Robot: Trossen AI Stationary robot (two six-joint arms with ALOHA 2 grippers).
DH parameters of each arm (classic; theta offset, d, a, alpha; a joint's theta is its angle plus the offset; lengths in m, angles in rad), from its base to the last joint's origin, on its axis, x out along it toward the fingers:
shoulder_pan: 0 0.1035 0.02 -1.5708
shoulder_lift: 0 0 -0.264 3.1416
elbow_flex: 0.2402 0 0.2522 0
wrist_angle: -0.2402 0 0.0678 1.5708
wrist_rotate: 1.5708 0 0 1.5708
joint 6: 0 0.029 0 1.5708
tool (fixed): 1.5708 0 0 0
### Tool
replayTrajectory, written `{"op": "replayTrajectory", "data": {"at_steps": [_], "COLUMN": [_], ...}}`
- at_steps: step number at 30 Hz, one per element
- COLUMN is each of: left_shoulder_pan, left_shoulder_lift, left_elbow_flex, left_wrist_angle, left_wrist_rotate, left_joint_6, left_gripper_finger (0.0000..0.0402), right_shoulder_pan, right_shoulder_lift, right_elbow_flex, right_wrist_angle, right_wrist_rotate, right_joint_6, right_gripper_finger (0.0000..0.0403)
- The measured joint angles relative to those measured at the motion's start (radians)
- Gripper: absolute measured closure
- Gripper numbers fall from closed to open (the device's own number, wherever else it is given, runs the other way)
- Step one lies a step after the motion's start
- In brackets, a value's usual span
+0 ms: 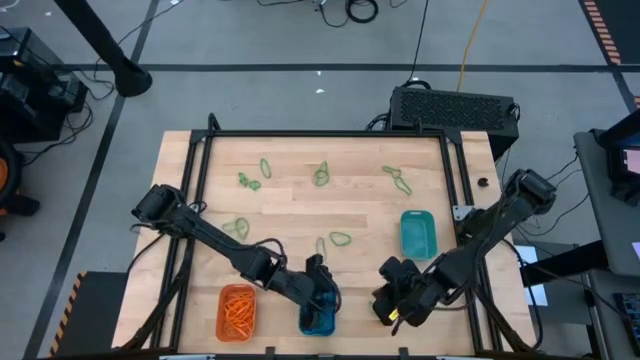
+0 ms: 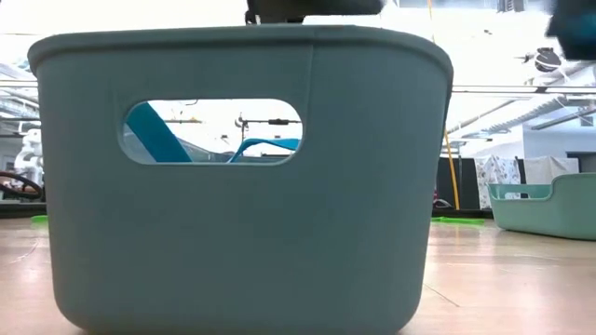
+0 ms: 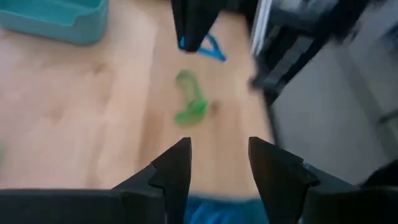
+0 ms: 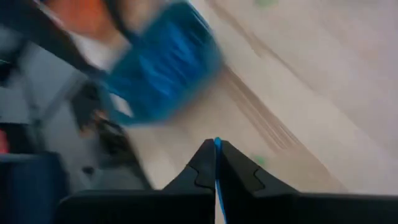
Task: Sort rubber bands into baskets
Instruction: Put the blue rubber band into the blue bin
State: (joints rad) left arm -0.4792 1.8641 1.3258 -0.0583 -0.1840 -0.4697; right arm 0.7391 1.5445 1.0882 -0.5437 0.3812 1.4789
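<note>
Right gripper pinched shut on blue rubber band, near blue basket. Left gripper above that basket, fingers apart, seemingly empty.

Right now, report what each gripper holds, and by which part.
The right gripper is shut on a blue rubber band, a thin stretch of it pinched at the fingertips. The left gripper is open and holds nothing.

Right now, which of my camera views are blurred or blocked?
Low view: a teal basket close to the lens fills most of the picture, with bright glare behind it. Right wrist view: motion blur smears the blue basket. Left wrist view: soft throughout, green rubber band fuzzy. High view: clear.
</note>
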Motion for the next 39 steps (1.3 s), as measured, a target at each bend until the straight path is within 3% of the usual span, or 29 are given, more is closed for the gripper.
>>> {"op": "replayTrajectory", "data": {"at_steps": [7, 14, 20, 27, 39], "left_shoulder_pan": [0.066, 0.091, 0.091, 0.091, 0.092], "left_shoulder_lift": [0.0, 0.0, 0.0, 0.0, 0.0], "left_elbow_flex": [-0.146, -0.214, -0.217, -0.217, -0.217], "left_wrist_angle": [0.428, 0.718, 0.717, 0.7, 0.692], "left_wrist_rotate": [0.107, 0.12, 0.184, 0.154, 0.094], "left_joint_6": [-0.22, -0.253, -0.229, -0.229, -0.22], "left_gripper_finger": [0.0235, 0.0235, 0.0235, 0.0241, 0.0335], "right_shoulder_pan": [-0.01, -0.078, -0.109, -0.111, -0.111], "right_shoulder_lift": [-0.083, -0.092, -0.092, -0.092, -0.092], "right_elbow_flex": [0.0, 0.0, 0.0, 0.0, 0.0], "right_wrist_angle": [0.24, 0.359, 0.36, 0.36, 0.355], "right_wrist_rotate": [0.21, 0.222, 0.218, 0.212, 0.193], "right_joint_6": [-0.302, -0.417, -0.434, -0.437, -0.429], "right_gripper_finger": [0.0402, 0.0403, 0.0403, 0.0403, 0.0395]}}
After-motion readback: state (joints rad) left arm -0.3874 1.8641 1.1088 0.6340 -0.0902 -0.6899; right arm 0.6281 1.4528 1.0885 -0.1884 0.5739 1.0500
